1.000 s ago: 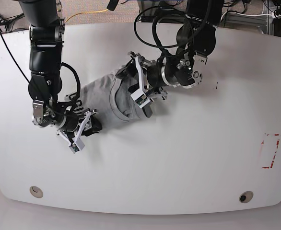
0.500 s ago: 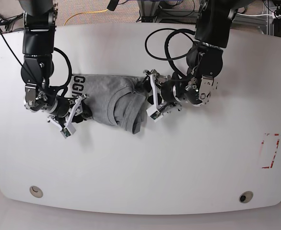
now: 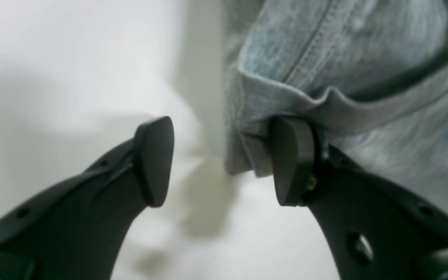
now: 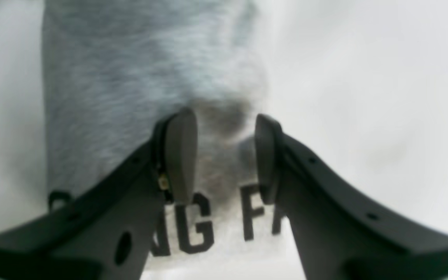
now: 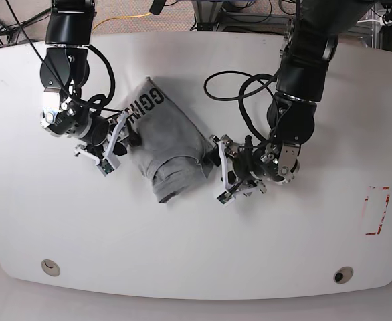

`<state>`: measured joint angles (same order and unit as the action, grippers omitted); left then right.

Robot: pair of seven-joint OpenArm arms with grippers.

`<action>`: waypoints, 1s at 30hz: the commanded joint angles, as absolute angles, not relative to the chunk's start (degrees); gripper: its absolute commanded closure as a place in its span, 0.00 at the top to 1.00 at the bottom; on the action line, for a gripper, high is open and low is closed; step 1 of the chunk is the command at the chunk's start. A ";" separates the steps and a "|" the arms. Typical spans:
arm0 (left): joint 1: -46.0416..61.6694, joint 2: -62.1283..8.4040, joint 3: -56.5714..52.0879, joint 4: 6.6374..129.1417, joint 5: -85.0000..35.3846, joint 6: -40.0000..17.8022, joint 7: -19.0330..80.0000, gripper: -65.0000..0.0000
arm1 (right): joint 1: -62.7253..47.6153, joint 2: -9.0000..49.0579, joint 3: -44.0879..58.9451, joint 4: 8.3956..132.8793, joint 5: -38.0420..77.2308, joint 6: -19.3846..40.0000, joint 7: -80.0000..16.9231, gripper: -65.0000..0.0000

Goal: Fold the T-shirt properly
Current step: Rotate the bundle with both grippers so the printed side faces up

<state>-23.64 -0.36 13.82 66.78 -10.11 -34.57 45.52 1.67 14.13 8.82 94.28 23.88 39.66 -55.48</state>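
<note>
The left wrist view is resolving what the base view is hiding: the black, blunt-fingered left gripper is standing with its claw apart, one finger overlapping a rumpled seam of the heather-grey, soft-knit T-shirt. The right wrist view is showing the black, round-tipped right gripper — claw also apart — above black block lettering. The folded shirt is lying between both arms on the smooth white table.
</note>
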 commanded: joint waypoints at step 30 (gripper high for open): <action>-10.07 0.66 11.56 103.08 -10.68 -26.33 48.92 0.58 | 3.12 7.60 17.80 103.60 25.01 40.00 -60.18 0.37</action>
